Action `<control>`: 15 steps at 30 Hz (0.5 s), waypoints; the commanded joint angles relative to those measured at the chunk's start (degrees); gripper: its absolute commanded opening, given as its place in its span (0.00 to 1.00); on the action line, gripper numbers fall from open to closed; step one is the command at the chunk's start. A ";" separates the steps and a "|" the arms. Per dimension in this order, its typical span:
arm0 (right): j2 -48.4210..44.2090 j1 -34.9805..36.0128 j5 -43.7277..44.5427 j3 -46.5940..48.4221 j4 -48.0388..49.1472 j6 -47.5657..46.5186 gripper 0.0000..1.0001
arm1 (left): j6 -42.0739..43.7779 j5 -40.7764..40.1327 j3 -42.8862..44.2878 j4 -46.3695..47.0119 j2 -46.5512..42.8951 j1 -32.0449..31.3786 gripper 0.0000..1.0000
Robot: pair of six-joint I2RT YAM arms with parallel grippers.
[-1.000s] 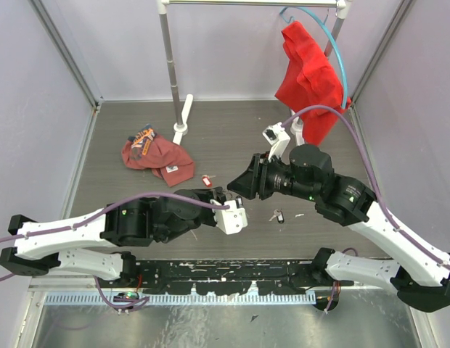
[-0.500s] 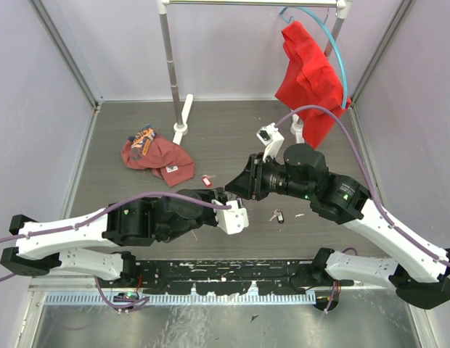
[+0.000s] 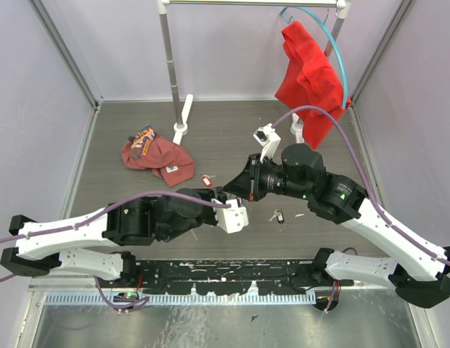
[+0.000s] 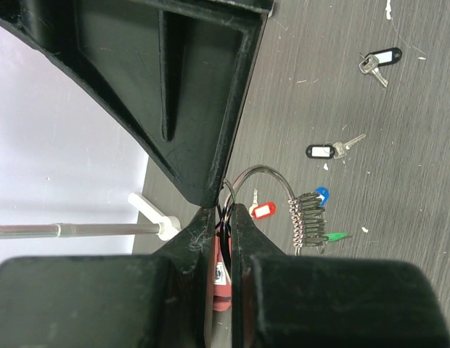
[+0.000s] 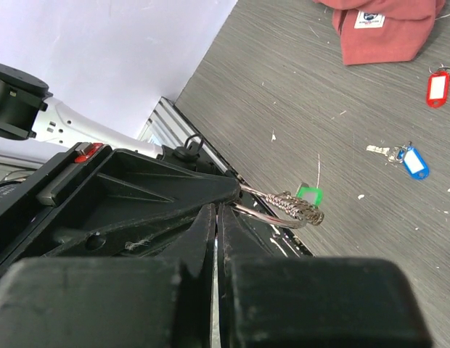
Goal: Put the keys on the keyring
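**Keyring held in both claws, still empty**

The keyring is pinched above the table by the left gripper and right gripper, both closed on its wire. No keys are threaded. A red-tagged key, blue-tagged key and black-tagged keys lie loose beyond the keyring. The pinch points and wire opening are hidden.

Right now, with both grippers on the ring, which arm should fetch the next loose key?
Right, probably. The left gripper and right gripper both pinch the keyring. A loose black-tagged key lies on the right arm's side, just beside its wrist, so it could release and reach it while the left holds.
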 commanded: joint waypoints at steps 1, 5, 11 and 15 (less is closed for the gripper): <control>-1.93 0.36 -0.91 -0.92 5.81 -0.61 0.01 | -0.87 1.50 0.96 3.09 -1.80 0.27 0.02; -2.46 0.30 -2.27 -1.09 7.43 -0.74 0.01 | -1.78 3.50 -0.37 5.39 -4.10 0.20 0.10; -3.41 0.37 -4.78 -1.67 10.49 -0.44 0.01 | -2.31 6.57 -1.76 7.40 -6.85 0.20 0.34; -4.05 0.34 -5.73 -1.88 11.70 -0.26 0.01 | -2.61 7.69 -2.42 8.39 -7.90 0.20 0.40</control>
